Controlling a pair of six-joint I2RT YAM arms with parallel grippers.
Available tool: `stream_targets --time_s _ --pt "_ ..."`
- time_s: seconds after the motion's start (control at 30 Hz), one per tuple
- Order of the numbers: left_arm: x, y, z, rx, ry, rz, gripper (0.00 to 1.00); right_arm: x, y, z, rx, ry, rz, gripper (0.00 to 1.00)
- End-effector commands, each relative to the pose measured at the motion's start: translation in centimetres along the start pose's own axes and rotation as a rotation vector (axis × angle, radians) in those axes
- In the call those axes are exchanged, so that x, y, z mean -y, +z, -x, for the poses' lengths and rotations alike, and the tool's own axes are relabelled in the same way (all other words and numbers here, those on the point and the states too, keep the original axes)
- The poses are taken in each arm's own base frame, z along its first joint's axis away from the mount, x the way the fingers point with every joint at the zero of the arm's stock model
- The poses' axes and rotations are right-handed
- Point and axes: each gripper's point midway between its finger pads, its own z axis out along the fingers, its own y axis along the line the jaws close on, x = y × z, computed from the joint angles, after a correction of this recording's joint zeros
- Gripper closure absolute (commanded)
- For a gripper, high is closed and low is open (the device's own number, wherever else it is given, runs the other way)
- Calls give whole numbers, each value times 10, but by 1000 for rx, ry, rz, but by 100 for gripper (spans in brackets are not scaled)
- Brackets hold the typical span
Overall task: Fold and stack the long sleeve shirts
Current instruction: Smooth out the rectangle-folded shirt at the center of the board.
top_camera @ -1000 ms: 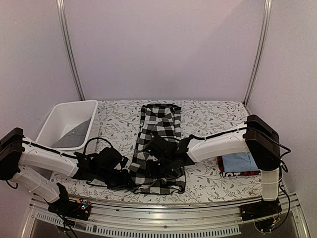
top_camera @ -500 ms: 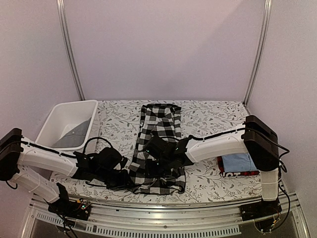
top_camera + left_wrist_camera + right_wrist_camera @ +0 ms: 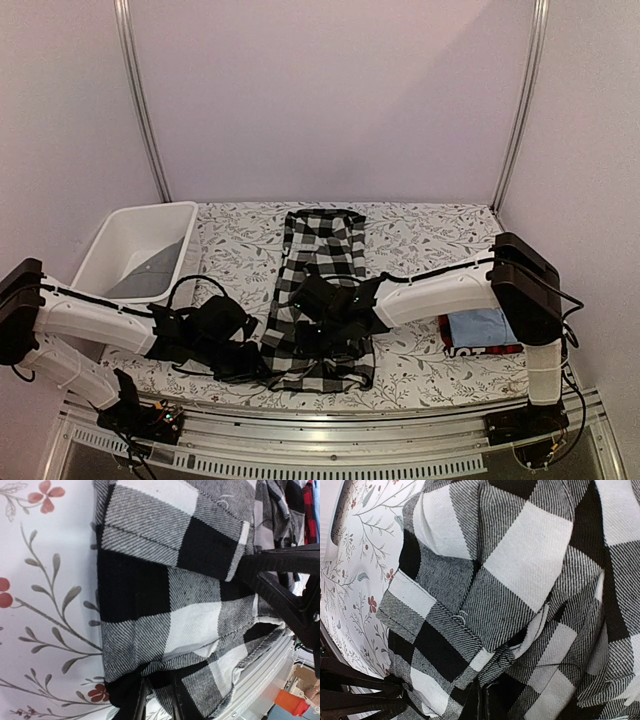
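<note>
Folding the checked shirt (image 3: 322, 262)
Our left gripper (image 3: 156, 702) and right gripper (image 3: 482, 700) each pinch its fabric; next, we judge, we must open both and let go.

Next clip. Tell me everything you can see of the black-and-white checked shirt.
The checked shirt is woven twill cloth in large black, white and grey squares. It lies as a long narrow strip on the floral table cover, running from the far side toward the near edge. Its near end is bunched and layered, with a stitched hem showing. The left gripper pinches its near left edge. The right gripper is shut on a fold nearer the middle.
</note>
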Motion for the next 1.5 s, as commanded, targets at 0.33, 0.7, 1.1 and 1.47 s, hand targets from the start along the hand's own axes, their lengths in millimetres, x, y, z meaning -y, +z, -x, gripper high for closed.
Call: stream_targets --time_s 0.33,0.7,1.1,1.47 --pt "12 -15 5 32 36 -10 81 -8 -32 -3 13 -18 14 100" --pt "12 -18 5 36 35 -9 81 0 -33 -12 -12 -26 -5 100" --pt "36 -40 17 71 71 -47 79 -14 -66 -7 46 -40 53 74" --pt "51 -16 2 -29 111 -119 80 21 -96 -37 51 40 124 84"
